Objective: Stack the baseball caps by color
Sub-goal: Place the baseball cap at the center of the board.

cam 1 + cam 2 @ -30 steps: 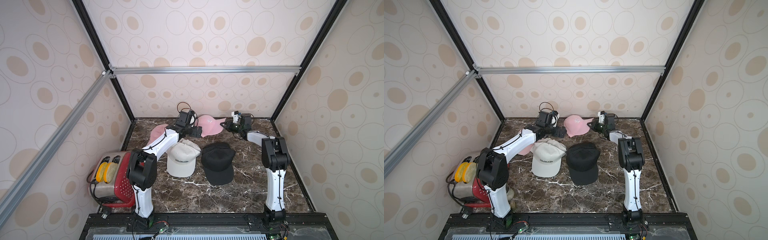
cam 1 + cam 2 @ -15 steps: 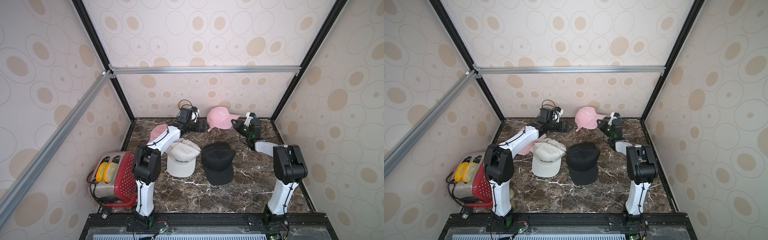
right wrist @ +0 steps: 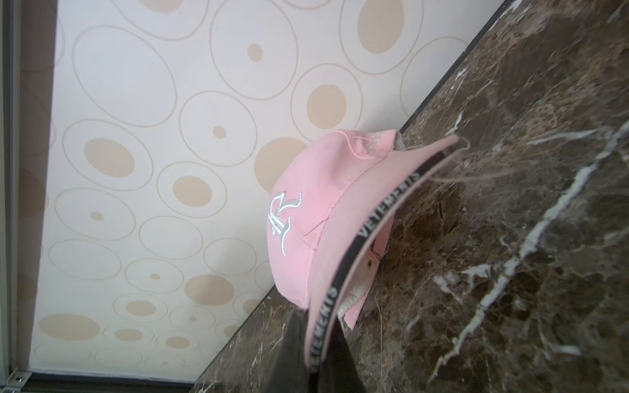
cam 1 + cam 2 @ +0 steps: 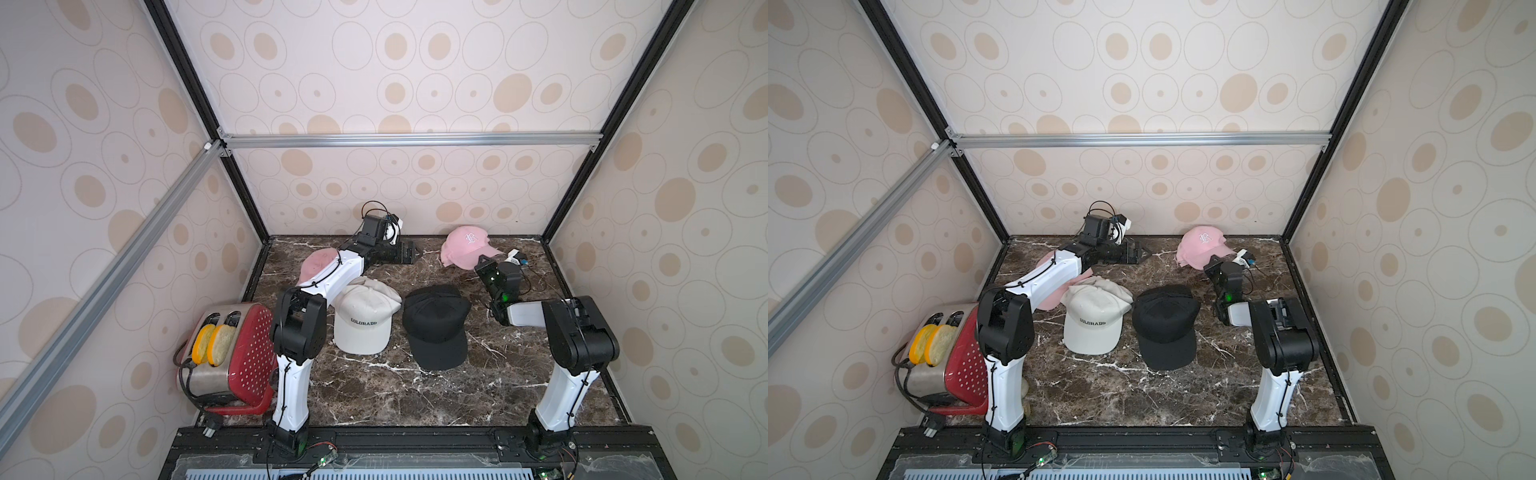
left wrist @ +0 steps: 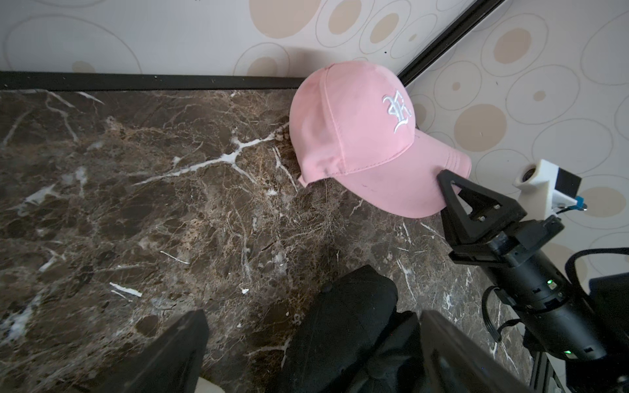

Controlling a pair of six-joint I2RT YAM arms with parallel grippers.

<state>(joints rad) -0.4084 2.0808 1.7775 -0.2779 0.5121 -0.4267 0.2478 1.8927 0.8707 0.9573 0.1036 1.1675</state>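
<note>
gripping pink cap point(image 5: 350, 136) by its brim: right gripper point(image 5: 444, 178), brim pointing at it. left gripper point(image 4: 415, 252) wide, empty. second pink cap point(image 4: 318, 264); white pile point(image 4: 361, 324), black pile point(image 4: 436, 324), brims nearward.

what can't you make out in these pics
- Second pink cap: mostly hidden behind the left arm in both top views.
- White pile and black pile: number of caps unclear from above.
- Right end effector: brim of the held pink cap covers its tips in the right wrist view.
</note>
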